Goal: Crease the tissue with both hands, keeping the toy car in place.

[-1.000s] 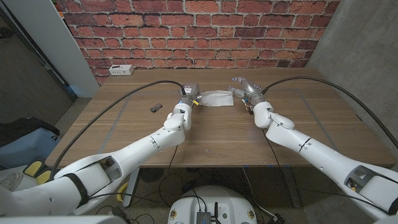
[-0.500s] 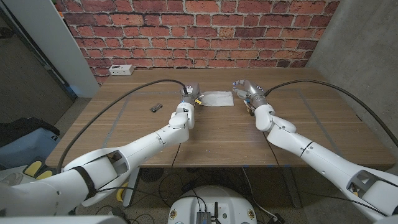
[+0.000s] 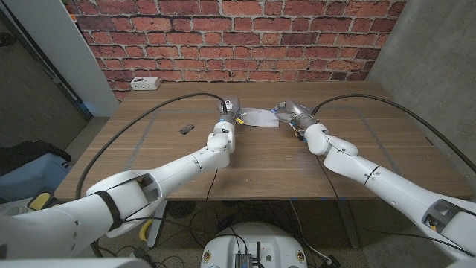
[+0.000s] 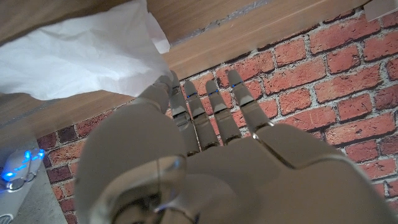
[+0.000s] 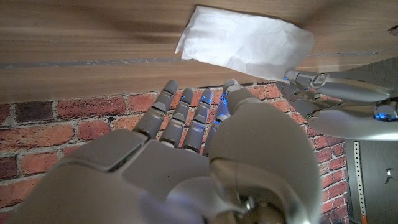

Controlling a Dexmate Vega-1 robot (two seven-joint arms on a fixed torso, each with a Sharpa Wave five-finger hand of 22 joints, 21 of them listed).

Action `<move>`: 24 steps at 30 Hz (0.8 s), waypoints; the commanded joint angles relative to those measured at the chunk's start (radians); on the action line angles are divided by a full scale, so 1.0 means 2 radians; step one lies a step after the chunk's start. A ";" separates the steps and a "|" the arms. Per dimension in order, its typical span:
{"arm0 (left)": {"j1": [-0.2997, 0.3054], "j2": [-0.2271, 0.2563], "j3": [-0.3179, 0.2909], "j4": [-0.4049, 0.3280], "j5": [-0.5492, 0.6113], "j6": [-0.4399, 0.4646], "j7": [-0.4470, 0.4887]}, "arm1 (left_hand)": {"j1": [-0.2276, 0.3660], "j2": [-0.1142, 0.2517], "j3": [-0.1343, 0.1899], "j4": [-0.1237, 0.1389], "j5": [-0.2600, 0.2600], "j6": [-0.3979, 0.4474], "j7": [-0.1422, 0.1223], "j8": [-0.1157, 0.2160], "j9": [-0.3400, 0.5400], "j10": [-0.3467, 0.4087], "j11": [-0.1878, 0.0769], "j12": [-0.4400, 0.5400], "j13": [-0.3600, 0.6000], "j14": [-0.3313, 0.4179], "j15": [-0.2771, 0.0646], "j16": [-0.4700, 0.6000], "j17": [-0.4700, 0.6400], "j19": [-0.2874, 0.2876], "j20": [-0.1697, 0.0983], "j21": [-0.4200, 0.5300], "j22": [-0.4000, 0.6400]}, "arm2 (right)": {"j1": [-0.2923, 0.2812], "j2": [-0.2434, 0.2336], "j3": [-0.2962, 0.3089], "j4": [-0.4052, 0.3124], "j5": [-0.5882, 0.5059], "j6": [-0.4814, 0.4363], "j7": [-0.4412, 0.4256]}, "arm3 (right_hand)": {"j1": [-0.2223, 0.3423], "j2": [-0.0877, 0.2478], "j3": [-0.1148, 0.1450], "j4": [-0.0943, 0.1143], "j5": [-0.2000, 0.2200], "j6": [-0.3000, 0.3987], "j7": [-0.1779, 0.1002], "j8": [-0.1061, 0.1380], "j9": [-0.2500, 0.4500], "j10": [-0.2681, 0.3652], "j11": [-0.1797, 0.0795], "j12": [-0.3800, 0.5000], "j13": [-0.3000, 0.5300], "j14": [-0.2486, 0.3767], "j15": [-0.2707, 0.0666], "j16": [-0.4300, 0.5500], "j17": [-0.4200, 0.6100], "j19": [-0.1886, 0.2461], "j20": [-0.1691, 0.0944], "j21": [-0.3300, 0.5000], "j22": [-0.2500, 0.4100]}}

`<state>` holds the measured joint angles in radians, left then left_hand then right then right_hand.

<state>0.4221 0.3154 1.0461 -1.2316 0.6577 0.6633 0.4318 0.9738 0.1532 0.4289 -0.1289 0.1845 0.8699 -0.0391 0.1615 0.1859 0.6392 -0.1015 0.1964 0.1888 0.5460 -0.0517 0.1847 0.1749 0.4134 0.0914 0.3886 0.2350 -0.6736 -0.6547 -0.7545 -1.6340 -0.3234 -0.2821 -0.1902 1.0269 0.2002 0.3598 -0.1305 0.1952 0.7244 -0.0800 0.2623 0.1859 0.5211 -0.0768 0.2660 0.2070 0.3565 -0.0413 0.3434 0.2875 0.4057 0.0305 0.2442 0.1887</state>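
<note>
With both hands at the tissue, we are about to crease it.

Near the frame's centre in the head view, our left hand (image 3: 226, 112) and right hand (image 3: 291, 112) flank the white crumpled paper tissue (image 3: 258, 117) on the brown wooden table (image 3: 357, 152); fingers extended, the left holding the tissue. We should press evenly from both edges. Left of centre lies a small dark object (image 3: 187, 129), possibly the toy car.

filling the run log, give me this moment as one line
left robot hand: at tissue left edge | right robot hand: at its right edge | grip: left holds tissue | small dark object: left, apart
</note>
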 commanded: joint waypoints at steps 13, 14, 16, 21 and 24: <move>-0.014 -0.093 0.007 0.159 0.005 0.055 0.237 | -0.037 -0.032 -0.037 -0.002 -0.006 -0.248 -0.042 0.002 -0.001 -0.132 0.012 -0.009 0.006 -0.081 0.000 -0.001 0.006 -0.055 0.005 -0.004 -0.001 | 0.026 0.002 -0.018 0.012 0.001 0.012 0.068 | -0.002 -0.013 -0.001 0.002 -0.006 -0.006 -0.001 -0.007 0.001 -0.004 0.001 -0.006 0.001 -0.005 -0.047 -0.005 -0.002 0.000 0.006 0.001 0.001; -0.013 -0.093 0.005 0.160 0.001 0.050 0.248 | -0.039 -0.032 -0.038 -0.001 -0.006 -0.248 -0.043 0.003 -0.001 -0.131 0.011 -0.007 0.006 -0.081 -0.001 0.000 0.006 -0.055 0.006 -0.003 -0.001 | 0.026 0.002 -0.018 0.012 0.002 0.011 0.068 | -0.002 -0.014 -0.001 0.002 -0.006 -0.007 -0.002 -0.008 0.001 -0.004 0.001 -0.006 0.001 -0.005 -0.046 -0.005 -0.003 -0.001 0.007 0.001 0.001; -0.010 -0.081 0.005 0.141 -0.005 0.042 0.251 | -0.041 -0.026 -0.037 0.002 -0.004 -0.247 -0.048 0.006 -0.001 -0.125 0.013 -0.003 0.006 -0.080 0.000 0.001 0.006 -0.056 0.008 -0.003 -0.001 | 0.026 0.003 -0.018 0.011 0.001 0.011 0.068 | -0.002 -0.013 -0.001 0.003 -0.006 -0.006 -0.002 -0.008 0.001 -0.004 0.001 -0.006 0.001 -0.006 -0.046 -0.005 -0.002 -0.001 0.007 0.001 0.001; 0.007 -0.045 -0.005 0.086 -0.022 -0.001 0.259 | -0.065 0.009 -0.033 0.026 -0.002 -0.232 -0.044 0.015 0.000 -0.113 0.020 0.006 0.007 -0.071 0.006 0.008 0.010 -0.056 0.026 0.000 -0.001 | 0.025 0.003 -0.018 0.008 -0.001 0.009 0.068 | -0.003 -0.013 -0.002 0.003 -0.007 -0.008 -0.002 -0.010 0.001 -0.005 0.001 -0.007 0.001 -0.006 -0.047 -0.004 -0.002 -0.001 0.007 0.001 0.001; 0.016 -0.043 -0.015 0.071 -0.027 0.005 0.270 | -0.074 0.019 -0.030 0.036 -0.001 -0.225 -0.043 0.017 0.000 -0.108 0.020 0.008 0.007 -0.068 0.006 0.010 0.011 -0.056 0.031 0.001 -0.001 | 0.026 0.003 -0.019 0.007 -0.003 0.007 0.071 | -0.002 -0.012 -0.002 0.002 -0.007 -0.010 -0.002 -0.011 0.001 -0.005 0.001 -0.007 0.001 -0.006 -0.047 -0.004 -0.002 -0.001 0.006 0.001 0.001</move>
<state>0.4089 0.1955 1.0591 -1.0140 0.6503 0.7220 0.8378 0.8345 0.1698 0.3643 -0.0748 0.1776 0.4062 -0.1271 0.1888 0.1841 0.4101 -0.0606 0.2036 0.1979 0.4005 -0.0409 0.1937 0.1933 0.2997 0.1413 0.3834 0.2322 -0.6249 -0.6506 -0.7884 -1.6127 -0.3206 -0.2612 -0.0627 1.0227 0.1858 0.3553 -0.1260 0.1847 0.7086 -0.0824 0.2469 0.1861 0.5159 -0.0713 0.2545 0.2069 0.3497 -0.0375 0.3365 0.2830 0.4019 0.0342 0.2441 0.1885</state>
